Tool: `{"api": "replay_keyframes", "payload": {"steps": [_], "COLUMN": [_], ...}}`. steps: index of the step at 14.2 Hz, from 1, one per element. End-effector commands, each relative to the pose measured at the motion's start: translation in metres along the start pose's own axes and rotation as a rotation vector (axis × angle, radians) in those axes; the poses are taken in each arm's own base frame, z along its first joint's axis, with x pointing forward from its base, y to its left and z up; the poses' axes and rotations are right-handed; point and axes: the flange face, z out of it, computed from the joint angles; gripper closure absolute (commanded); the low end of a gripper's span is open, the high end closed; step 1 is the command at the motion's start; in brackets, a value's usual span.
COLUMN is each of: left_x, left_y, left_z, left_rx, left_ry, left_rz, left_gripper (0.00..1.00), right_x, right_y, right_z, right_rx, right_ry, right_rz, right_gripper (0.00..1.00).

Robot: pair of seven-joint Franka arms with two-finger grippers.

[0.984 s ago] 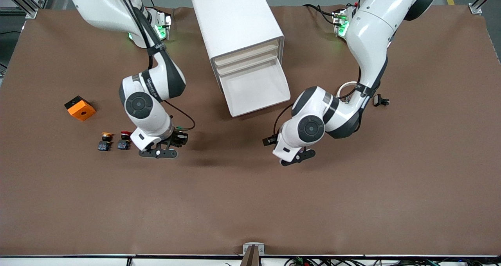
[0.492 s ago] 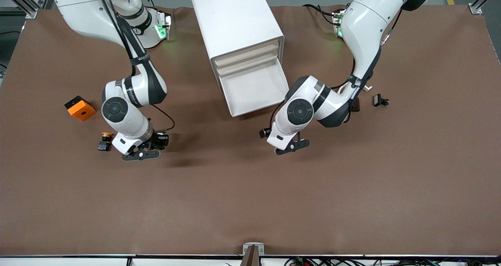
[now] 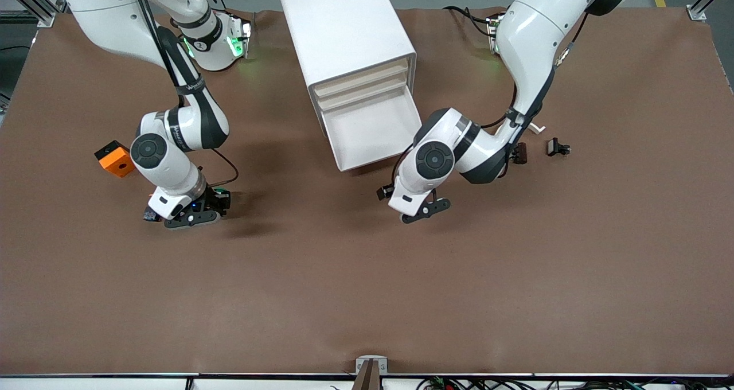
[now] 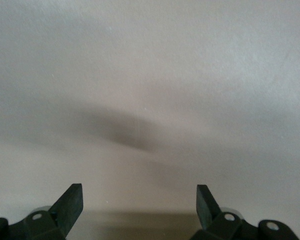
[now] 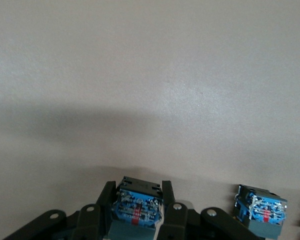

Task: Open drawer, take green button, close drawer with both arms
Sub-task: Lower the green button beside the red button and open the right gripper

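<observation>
Right claw [image 5: 137, 210] clamped on button [image 5: 136, 205], low over desk [image 3: 367, 298] beside other button [image 5: 260, 207], likely setting down. Left claw [image 4: 139, 207] open, empty, drawer [image 3: 371, 129] open above it, likely next to shut.

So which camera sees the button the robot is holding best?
The right wrist view: the button sits pinched in the right tool, its blue underside plain. In the front view the right arm hides it. The left wrist view shows only bare table.
</observation>
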Motion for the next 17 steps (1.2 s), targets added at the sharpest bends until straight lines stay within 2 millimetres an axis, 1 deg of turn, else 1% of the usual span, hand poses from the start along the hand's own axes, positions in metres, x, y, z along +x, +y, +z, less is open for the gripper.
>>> {"api": "replay_keyframes", "payload": {"steps": [1,3,4,5,7,10,17], "left_x": [-0.014,-0.020,-0.025,-0.027,-0.036,-0.044,-0.065], "left_y": [0.004,0.008,0.010,0.011,0.015,0.019,0.025], "left_z": [-0.002,0.002,0.004,0.006,0.010,0.014,0.027], "left_rx": [-0.006,-0.005,-0.003,-0.002,-0.002,0.002,0.025], "left_ry": [0.005,-0.001,-0.008,-0.011,-0.025,-0.032,-0.046], "left_rz": [-0.020,-0.029,-0.034,-0.053,-0.061,-0.061,-0.106], "left_gripper": [0.00,0.00,0.00,0.00,0.00,0.00,0.00], "right_x": [-0.013,-0.017,-0.019,-0.019,-0.017,-0.021,-0.024], "right_y": [0.012,0.023,0.033,0.035,0.035,0.046,0.041], "right_z": [-0.009,-0.003,-0.001,0.000,0.000,0.012,0.026], "right_rx": [-0.002,-0.004,-0.007,-0.007,-0.008,-0.013,-0.006], "right_ry": [0.016,0.019,0.023,0.023,0.047,0.067,0.053], "right_rz": [-0.027,-0.011,0.003,0.005,0.004,-0.006,-0.010], "right_gripper": [1.00,1.00,1.00,1.00,1.00,1.00,1.00]}}
